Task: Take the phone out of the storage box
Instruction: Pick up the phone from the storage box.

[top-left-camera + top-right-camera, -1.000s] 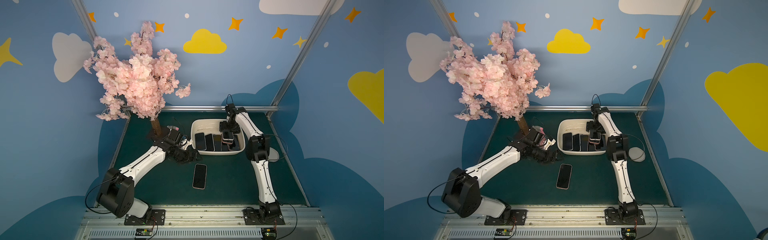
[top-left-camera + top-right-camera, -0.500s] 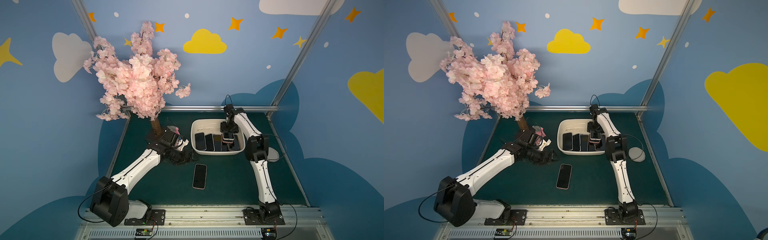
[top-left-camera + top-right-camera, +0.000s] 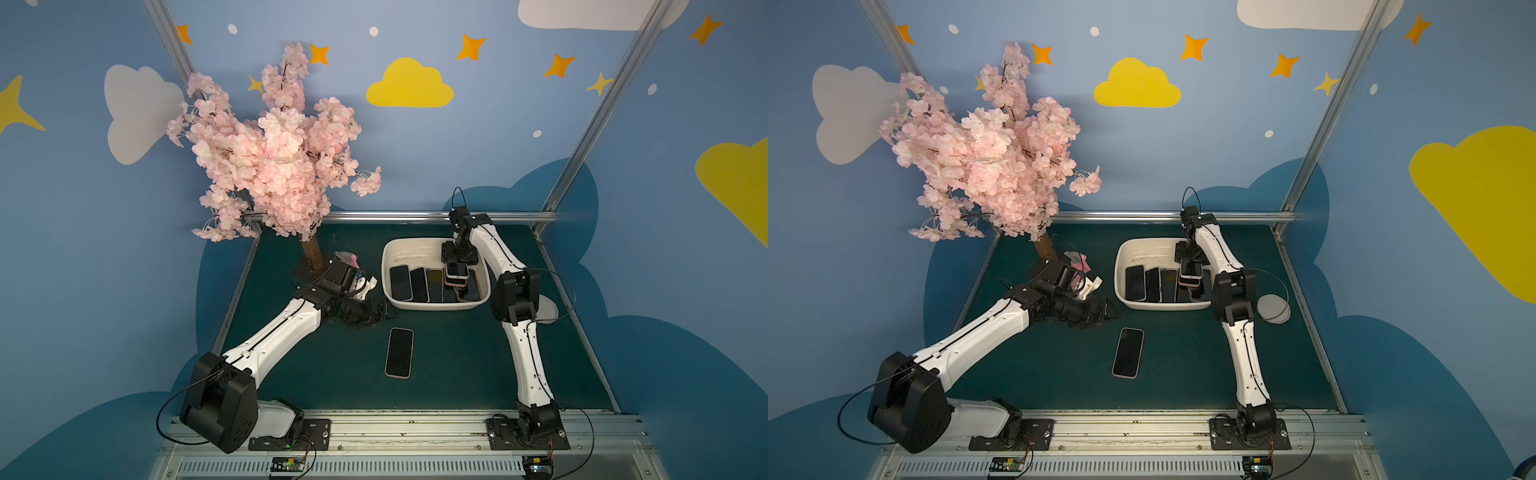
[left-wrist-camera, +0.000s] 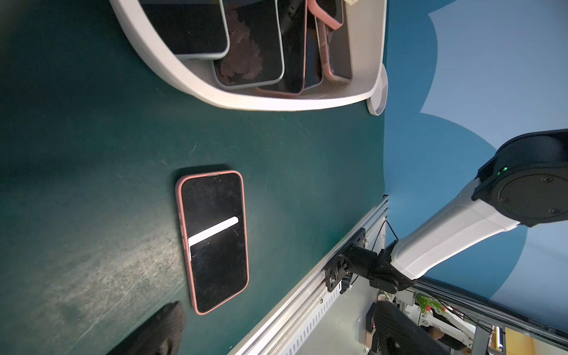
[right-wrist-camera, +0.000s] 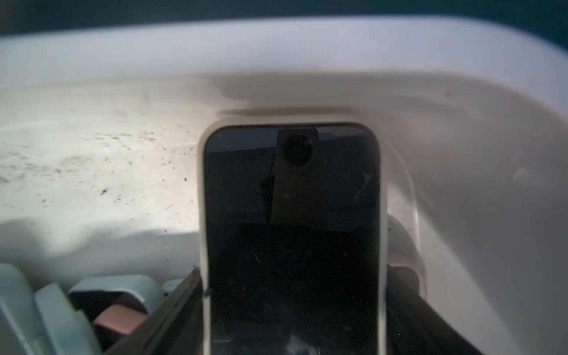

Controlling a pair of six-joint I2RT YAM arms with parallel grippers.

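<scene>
Closing in over the last second, the right gripper (image 3: pixel 457 266) now has its fingers (image 5: pixel 405 295) pressed against both long edges of a cream-cased phone (image 5: pixel 292 215). That phone lies screen up inside the storage box (image 3: pixel 436 306), at its right end, right of centre in both top views; whether it is lifted off the phones beneath I cannot tell. Other phones (image 3: pixel 417 284) lie side by side across the box floor. Meanwhile the left arm's black elbow joint (image 3: pixel 218 409) has sunk toward the lower left, and the left gripper (image 3: pixel 380 311) hangs just left of the box, fingers spread wide, holding nothing. One pink-cased phone (image 3: pixel 400 352) lies flat on the green mat (image 3: pixel 457 374), below the box at frame centre.
</scene>
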